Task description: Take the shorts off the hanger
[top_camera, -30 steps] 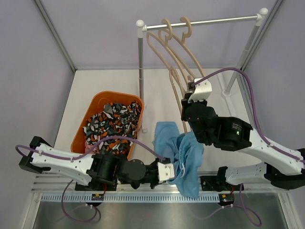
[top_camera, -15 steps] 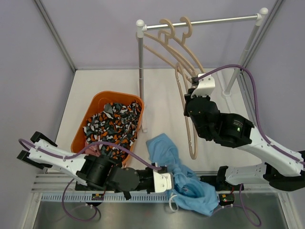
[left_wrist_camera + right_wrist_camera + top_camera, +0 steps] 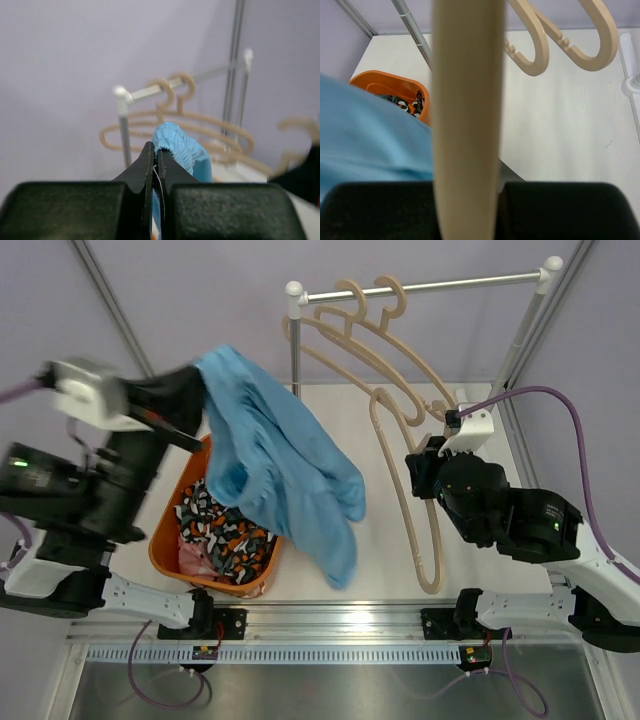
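The light blue shorts (image 3: 285,465) hang from my left gripper (image 3: 198,380), which is raised high at the left and shut on their waistband. They drape down over the orange basket (image 3: 160,540). In the left wrist view the fingers (image 3: 156,155) pinch the blue fabric (image 3: 182,150). The black, orange and white shorts (image 3: 225,525) and a bit of the pink pair (image 3: 193,558) lie in the basket. My right gripper (image 3: 425,462) is shut on a beige hanger (image 3: 420,530). Its bar (image 3: 465,100) runs between my right gripper's (image 3: 468,187) jaws, and the hanger is bare.
A clothes rail (image 3: 430,284) on two posts stands at the back with other beige hangers (image 3: 345,335) hooked on it. The left post (image 3: 294,350) stands just behind the hanging shorts. Pale lavender walls close the sides.
My left arm swung from low at the front edge up high to the left, lifting the blue shorts over the basket. My right gripper moved right with the hanger, swinging its lower end outward.
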### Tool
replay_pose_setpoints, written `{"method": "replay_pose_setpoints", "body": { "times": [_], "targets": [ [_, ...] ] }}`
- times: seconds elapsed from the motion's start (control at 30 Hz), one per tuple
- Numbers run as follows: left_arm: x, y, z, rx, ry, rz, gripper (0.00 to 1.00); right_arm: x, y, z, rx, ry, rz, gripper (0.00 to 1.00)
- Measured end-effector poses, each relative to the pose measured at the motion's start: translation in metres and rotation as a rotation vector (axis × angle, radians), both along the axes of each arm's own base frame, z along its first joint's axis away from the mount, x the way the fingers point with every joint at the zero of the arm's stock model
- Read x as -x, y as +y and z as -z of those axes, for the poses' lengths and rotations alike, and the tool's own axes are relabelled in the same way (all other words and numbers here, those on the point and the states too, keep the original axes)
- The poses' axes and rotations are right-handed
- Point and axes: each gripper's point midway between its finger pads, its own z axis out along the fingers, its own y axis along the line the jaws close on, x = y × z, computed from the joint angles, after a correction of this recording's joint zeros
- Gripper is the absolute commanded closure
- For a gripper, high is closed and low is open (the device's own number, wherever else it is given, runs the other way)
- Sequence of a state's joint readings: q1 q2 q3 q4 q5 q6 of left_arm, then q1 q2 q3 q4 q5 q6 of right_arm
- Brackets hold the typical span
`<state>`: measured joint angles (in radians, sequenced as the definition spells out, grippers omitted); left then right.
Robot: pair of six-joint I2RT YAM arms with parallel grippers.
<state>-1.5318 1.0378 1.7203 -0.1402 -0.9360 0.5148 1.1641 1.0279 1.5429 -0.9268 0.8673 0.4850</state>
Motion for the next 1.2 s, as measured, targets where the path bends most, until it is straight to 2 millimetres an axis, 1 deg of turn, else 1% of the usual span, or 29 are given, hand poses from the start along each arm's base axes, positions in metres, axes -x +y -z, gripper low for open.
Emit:
{"method": "replay_pose_setpoints", "body": {
  "times": [0.03, 0.07, 0.13, 0.17, 0.2, 0.27, 0.3, 0.33, 0.37, 0.43, 0.5, 0.57, 0.63, 0.7, 0.83, 0.93, 1.03, 1.1, 1.17, 1.2],
  "targets": [
    [0.000, 0.022, -0.030, 0.079, -0.029, -0.015, 1.00, 0.001, -0.001, 0.001, 0.000, 0.006, -0.001, 1.00],
    [0.000, 0.044, -0.054, 0.149, -0.055, -0.032, 1.00, 0.002, -0.002, 0.002, 0.000, 0.011, -0.004, 1.00],
    [-0.001, 0.084, -0.085, 0.250, -0.093, -0.076, 1.00, 0.004, -0.001, 0.005, 0.000, 0.023, -0.015, 1.00],
    [-0.001, 0.104, -0.094, 0.292, -0.106, -0.099, 1.00, 0.004, 0.000, 0.007, 0.006, 0.029, -0.019, 1.00],
    [-0.001, 0.119, -0.099, 0.320, -0.115, -0.119, 1.00, 0.005, 0.001, 0.008, 0.008, 0.035, -0.024, 1.00],
    [-0.002, 0.132, -0.097, 0.338, -0.127, -0.148, 1.00, 0.006, 0.002, 0.011, 0.009, 0.043, -0.032, 1.00],
    [-0.003, 0.134, -0.093, 0.328, -0.128, -0.159, 1.00, 0.006, 0.002, 0.011, 0.008, 0.045, -0.034, 1.00],
    [-0.004, 0.131, -0.086, 0.314, -0.129, -0.170, 1.00, 0.007, 0.003, 0.012, 0.008, 0.047, -0.035, 1.00],
    [-0.005, 0.124, -0.075, 0.279, -0.127, -0.179, 1.00, 0.007, 0.003, 0.013, 0.009, 0.049, -0.036, 1.00],
    [-0.007, 0.103, -0.055, 0.199, -0.123, -0.189, 1.00, 0.007, 0.003, 0.014, 0.011, 0.051, -0.036, 1.00],
    [-0.009, 0.080, -0.029, 0.107, -0.114, -0.192, 1.00, 0.007, 0.003, 0.015, 0.013, 0.053, -0.036, 1.00],
    [-0.010, 0.062, -0.005, 0.037, -0.103, -0.188, 1.00, 0.007, 0.003, 0.015, 0.015, 0.055, -0.037, 1.00],
    [-0.011, 0.050, 0.021, -0.014, -0.087, -0.185, 1.00, 0.008, 0.003, 0.016, 0.014, 0.060, -0.042, 1.00],
    [-0.014, 0.046, 0.046, -0.051, -0.064, -0.192, 1.00, 0.009, 0.004, 0.017, 0.013, 0.064, -0.050, 1.00],
    [-0.026, 0.058, 0.100, -0.069, 0.031, -0.256, 1.00, 0.011, 0.006, 0.018, 0.011, 0.070, -0.062, 1.00],
    [-0.035, 0.080, 0.135, -0.023, 0.123, -0.320, 1.00, 0.013, 0.006, 0.017, 0.004, 0.073, -0.075, 1.00],
    [-0.038, 0.101, 0.170, 0.036, 0.215, -0.364, 1.00, 0.016, 0.003, 0.014, -0.015, 0.071, -0.090, 1.00],
    [-0.039, 0.108, 0.188, 0.062, 0.269, -0.390, 1.00, 0.019, 0.001, 0.011, -0.030, 0.068, -0.104, 1.00],
    [-0.043, 0.108, 0.210, 0.069, 0.325, -0.419, 1.00, 0.021, -0.001, 0.008, -0.039, 0.065, -0.113, 1.00],
    [-0.047, 0.107, 0.226, 0.054, 0.357, -0.435, 1.00, 0.022, -0.001, 0.007, -0.039, 0.065, -0.118, 1.00]
  ]
}}
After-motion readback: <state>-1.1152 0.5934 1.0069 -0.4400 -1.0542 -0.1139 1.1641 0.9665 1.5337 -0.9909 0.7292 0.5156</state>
